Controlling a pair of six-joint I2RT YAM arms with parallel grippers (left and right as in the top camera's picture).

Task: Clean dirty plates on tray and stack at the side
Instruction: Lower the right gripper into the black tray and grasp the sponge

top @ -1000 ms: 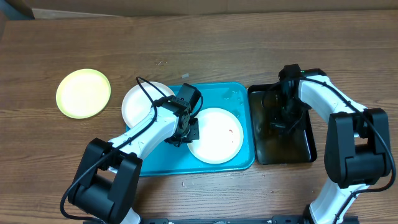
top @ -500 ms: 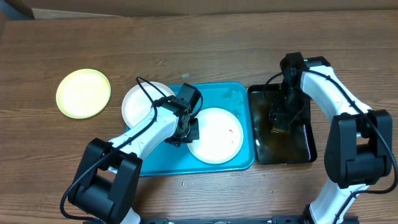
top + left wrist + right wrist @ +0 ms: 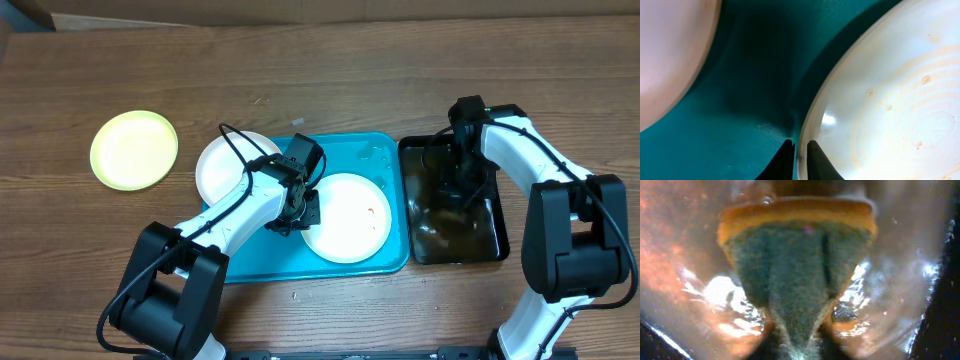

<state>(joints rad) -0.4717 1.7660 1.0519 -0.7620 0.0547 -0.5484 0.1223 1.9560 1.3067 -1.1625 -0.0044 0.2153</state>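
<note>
Left gripper (image 3: 799,159), jaws clamped on the rim of the smeared white plate (image 3: 890,100) in the turquoise tray (image 3: 750,75), right gripper (image 3: 795,352) beside the tray, jaws mostly cropped, squeezing a green-faced sponge (image 3: 795,265) over blurred water

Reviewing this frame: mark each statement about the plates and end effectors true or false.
1. The pale yellow-green plate lies on the table, left of the tray. True.
2. The left end effector pinches the rim of the smeared white plate. True.
3. All three plates are stacked. False: they lie apart, and the other white plate is at the tray's left edge.
4. The right end effector hovers over the tray. False: it is down in the black tub, closed on the sponge.
5. The pinched plate is spotless. False: it shows reddish smears.
</note>
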